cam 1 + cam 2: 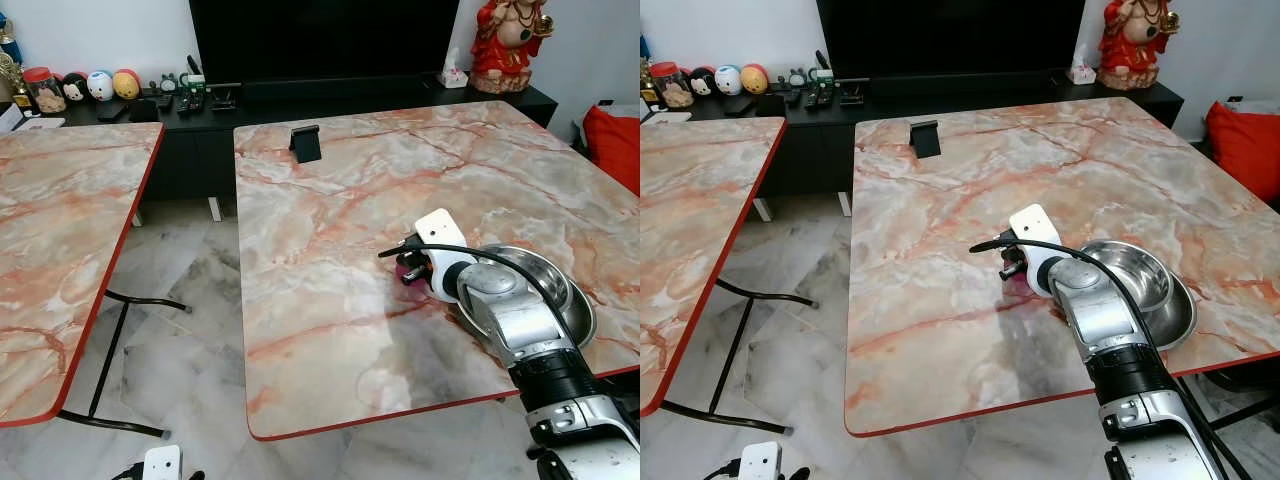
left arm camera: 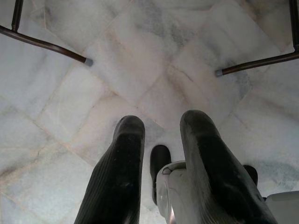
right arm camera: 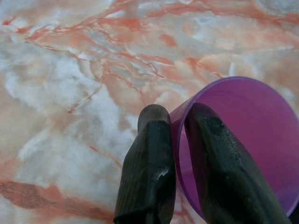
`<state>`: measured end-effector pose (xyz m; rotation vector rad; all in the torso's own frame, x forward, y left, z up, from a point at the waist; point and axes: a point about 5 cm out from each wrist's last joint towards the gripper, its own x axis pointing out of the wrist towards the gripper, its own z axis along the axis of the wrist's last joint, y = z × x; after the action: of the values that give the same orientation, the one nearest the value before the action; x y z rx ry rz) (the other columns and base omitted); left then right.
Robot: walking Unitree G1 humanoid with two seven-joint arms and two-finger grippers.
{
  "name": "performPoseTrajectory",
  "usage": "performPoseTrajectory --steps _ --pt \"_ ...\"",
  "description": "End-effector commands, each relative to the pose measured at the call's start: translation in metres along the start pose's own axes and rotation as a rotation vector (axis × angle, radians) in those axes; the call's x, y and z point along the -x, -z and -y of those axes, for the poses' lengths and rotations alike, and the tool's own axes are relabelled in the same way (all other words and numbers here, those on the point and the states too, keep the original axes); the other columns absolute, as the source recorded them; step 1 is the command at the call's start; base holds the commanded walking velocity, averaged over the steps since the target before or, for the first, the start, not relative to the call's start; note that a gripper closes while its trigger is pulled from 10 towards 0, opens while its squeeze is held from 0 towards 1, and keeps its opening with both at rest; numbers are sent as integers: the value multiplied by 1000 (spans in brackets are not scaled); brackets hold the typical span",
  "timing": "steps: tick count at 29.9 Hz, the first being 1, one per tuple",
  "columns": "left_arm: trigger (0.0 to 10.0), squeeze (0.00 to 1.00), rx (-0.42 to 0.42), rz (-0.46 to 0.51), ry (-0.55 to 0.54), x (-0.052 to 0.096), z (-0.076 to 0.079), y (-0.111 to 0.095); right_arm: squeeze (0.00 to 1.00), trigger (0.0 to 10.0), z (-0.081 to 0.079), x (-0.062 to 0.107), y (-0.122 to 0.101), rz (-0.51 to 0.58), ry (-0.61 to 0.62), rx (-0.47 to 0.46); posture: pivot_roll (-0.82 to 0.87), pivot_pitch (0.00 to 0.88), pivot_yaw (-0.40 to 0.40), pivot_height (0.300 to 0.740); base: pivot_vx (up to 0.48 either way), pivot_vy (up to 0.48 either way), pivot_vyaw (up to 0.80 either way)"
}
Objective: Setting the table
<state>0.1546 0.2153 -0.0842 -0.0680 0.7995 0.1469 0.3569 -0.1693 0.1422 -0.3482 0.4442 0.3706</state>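
Between the two black fingers of the right gripper (image 3: 180,135) sits the wall of one purple cup (image 3: 243,140): one finger is outside the rim, the other inside, closed on the thin plastic. Just beyond and below the fingertips lies the marble table (image 1: 330,190), with the cup low over it or resting on it; I cannot tell which. Two steel bowls stand just behind the wrist, near the table's front edge. My worry is that a pinch on a single wall lets the cup swivel or slip when released, tipping it toward the bowls. Farther out, one small black stand (image 1: 305,143) sits at the far side. Down by the floor, the left gripper (image 2: 161,163) hangs idle, fingers apart and empty.
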Motion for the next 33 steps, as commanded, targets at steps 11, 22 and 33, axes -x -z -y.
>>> performPoseTrajectory --steps 11,22,33 --pt "10000 0 18 -21 -12 2 -2 6 0 10000 0 -2 -7 15 3 37 -74 0 9 740 0 0 0" --pt "10000 0 21 -23 -12 2 -1 7 839 10000 0 -3 -9 20 7 51 -74 0 9 740 0 0 0" --pt "10000 0 23 -25 -13 3 -1 8 0 10000 1 -4 -8 10 23 102 -74 0 9 740 0 0 0"
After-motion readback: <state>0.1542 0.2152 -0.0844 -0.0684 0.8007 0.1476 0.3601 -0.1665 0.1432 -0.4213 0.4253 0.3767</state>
